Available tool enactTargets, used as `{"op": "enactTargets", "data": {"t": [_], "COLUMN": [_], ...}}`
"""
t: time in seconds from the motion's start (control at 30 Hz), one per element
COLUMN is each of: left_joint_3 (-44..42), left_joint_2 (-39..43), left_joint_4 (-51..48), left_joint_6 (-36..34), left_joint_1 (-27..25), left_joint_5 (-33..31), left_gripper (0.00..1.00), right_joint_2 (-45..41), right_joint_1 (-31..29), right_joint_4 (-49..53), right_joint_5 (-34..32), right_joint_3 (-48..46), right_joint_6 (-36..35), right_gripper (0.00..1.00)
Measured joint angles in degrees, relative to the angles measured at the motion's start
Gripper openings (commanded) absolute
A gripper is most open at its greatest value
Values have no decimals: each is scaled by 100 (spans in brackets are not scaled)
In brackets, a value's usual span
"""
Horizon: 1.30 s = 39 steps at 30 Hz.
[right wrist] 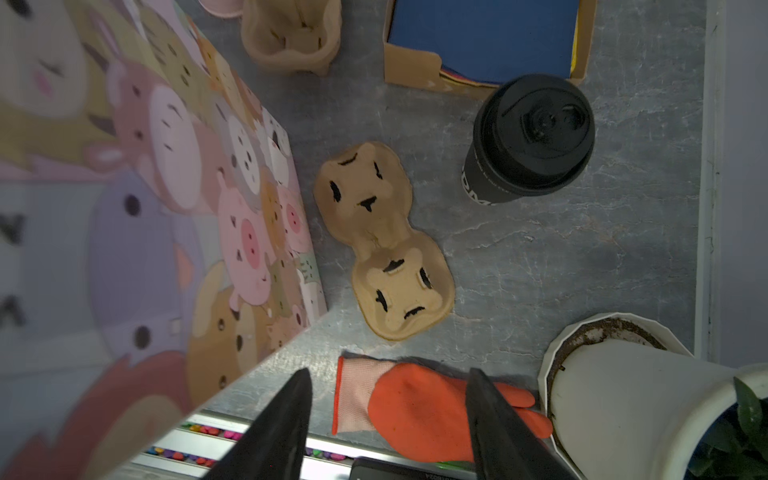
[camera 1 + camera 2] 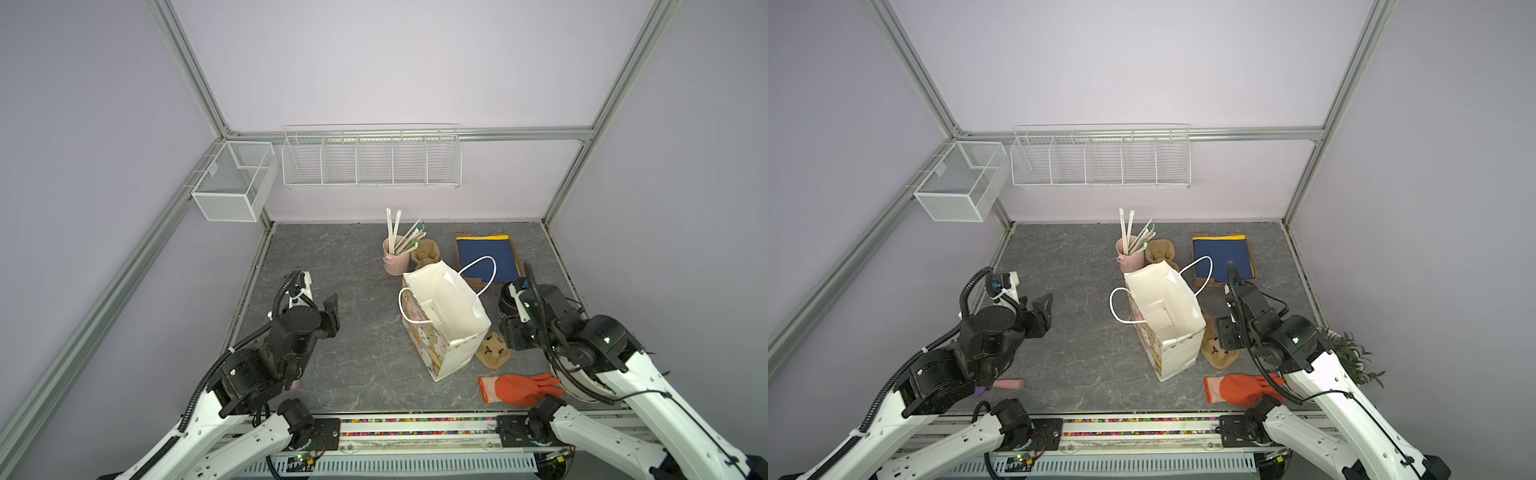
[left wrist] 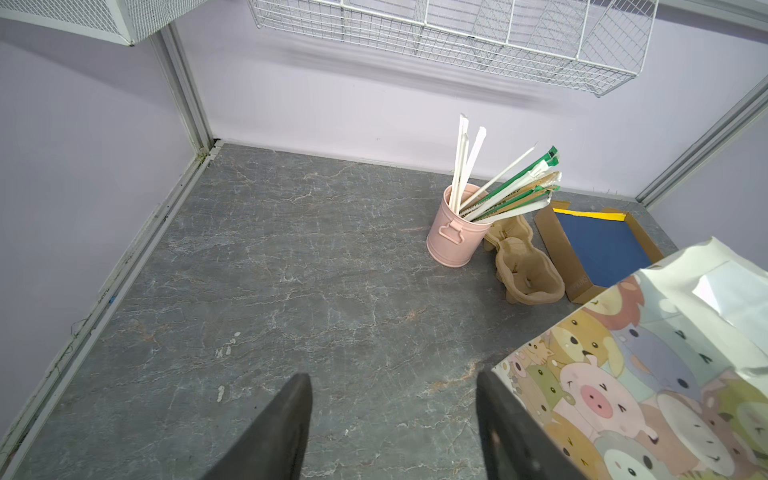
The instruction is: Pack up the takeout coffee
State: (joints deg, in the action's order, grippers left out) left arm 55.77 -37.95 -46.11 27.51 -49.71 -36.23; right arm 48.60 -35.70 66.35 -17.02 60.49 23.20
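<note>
The takeout coffee (image 1: 528,137) is a black paper cup with white lettering and its black lid on. It stands upright on the table to the right of the paper bag, close to the cardboard tray. In a top view only a sliver of it (image 2: 506,305) shows behind my right arm. My right gripper (image 1: 388,374) is open and empty above the orange glove, apart from the cup. The cartoon-animal paper bag (image 2: 432,353) (image 2: 1175,353) stands open at mid-table. My left gripper (image 2: 332,311) (image 3: 395,376) is open and empty, left of the bag.
A brown pulp carrier (image 1: 382,241) (image 2: 494,351) lies flat between bag and cup. More carriers (image 2: 426,253), a pink cup of straws (image 2: 395,257) and a cardboard tray of blue sheets (image 2: 488,257) stand behind. An orange glove (image 2: 519,388) and a white plant pot (image 1: 623,395) are front right.
</note>
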Motion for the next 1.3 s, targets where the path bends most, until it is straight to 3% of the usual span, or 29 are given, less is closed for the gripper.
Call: {"op": "enactTargets", "data": {"t": [0.2,0.43,0.63,1.1,1.3], "left_joint_3": [-7,-7,-7,-7,-7], "left_joint_2": [120,101,116,160,155], "left_joint_4": [-11,-9,-11,-20,-35], "left_joint_6": [-2,-22,-35,-61,-63], "left_joint_1": [0,0,0,0,0], "left_joint_5": [0,2,4,17,24], "left_gripper": [63,63,63,63,63], "right_joint_2": [-413,15,293,1589,1727], "right_joint_1": [37,79,531,1012,1161], "right_joint_4": [-57,-385,-824,-1626,-1827], "right_joint_5": [-11,-33,120,675,791], "right_joint_3": [-470,-1043,-1705,-1738,-1816], "right_joint_6": [411,1231,1768,2256,2428], "right_gripper": [71,73,77,85,86]}}
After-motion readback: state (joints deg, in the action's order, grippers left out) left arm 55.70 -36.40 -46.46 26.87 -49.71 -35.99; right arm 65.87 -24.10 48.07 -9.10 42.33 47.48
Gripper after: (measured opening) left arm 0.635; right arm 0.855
